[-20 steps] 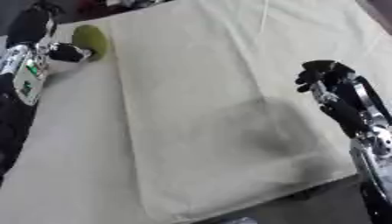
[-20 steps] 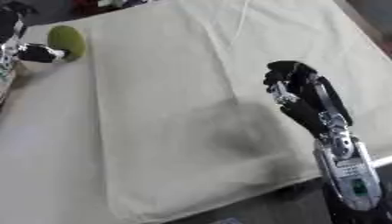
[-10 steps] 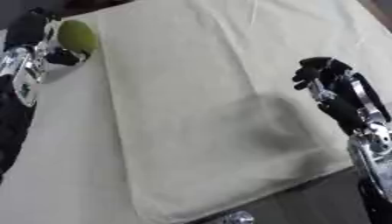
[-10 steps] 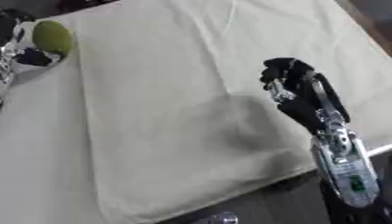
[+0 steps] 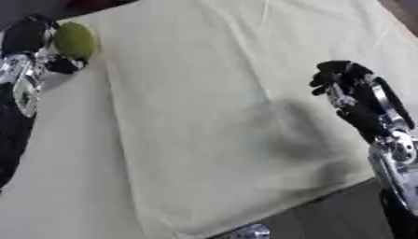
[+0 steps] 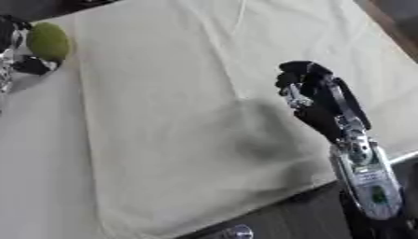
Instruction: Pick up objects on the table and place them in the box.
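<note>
A round green fruit (image 5: 75, 40) sits at the upper left, held in my left hand (image 5: 34, 41), whose dark fingers curl round it from the left and below. My right hand (image 5: 347, 86) hovers over the right part of the cream cloth (image 5: 220, 93), fingers curled and holding nothing. It casts a dark shadow on the cloth below it. No box shows in either view.
The cream cloth covers most of the table, with creases running across it. Its front edge ends at the lower right, where dark floor (image 5: 343, 214) shows. A small shiny round thing (image 5: 251, 231) lies past the cloth's front edge.
The whole picture has shifted as the head tilted. My left hand has come down a little round the green fruit. My right hand has kept its pose.
</note>
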Robot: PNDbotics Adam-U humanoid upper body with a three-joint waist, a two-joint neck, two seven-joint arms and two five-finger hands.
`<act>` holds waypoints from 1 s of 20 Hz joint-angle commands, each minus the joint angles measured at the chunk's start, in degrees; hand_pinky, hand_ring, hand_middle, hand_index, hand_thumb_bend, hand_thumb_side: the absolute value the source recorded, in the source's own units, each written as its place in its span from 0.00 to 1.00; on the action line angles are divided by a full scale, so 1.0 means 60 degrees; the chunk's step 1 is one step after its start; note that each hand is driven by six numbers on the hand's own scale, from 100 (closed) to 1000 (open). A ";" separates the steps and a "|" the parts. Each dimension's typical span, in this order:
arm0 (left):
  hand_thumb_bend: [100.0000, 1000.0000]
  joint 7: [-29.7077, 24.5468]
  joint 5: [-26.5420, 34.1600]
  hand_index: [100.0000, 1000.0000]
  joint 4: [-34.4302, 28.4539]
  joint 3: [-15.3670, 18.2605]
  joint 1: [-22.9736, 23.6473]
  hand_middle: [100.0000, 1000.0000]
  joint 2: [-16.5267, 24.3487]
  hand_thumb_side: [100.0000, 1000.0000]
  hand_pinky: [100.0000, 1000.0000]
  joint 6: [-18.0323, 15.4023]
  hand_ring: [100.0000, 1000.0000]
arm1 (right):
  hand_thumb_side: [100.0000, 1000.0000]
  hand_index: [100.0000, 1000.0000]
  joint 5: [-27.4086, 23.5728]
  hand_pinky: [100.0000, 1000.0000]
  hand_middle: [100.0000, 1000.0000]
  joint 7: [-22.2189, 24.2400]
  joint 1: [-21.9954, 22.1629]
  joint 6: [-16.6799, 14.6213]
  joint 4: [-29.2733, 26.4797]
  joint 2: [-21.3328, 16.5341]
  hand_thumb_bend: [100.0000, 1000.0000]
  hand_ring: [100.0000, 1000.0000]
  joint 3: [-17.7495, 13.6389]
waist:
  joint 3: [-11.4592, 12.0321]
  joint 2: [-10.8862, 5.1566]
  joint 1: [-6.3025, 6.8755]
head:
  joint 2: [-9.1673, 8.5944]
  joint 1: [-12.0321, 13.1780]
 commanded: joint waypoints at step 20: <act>0.00 0.1772 0.1940 0.48 -0.1720 -0.0081 0.0279 0.31 0.1135 0.00 0.44 -0.0129 0.40 | 0.39 0.70 -0.0038 0.57 0.54 -0.0078 0.0002 -0.0009 -0.0079 -0.0190 0.00 0.61 -0.0136 | 0.0509 -0.0466 -0.0289 | -0.0059 -0.0207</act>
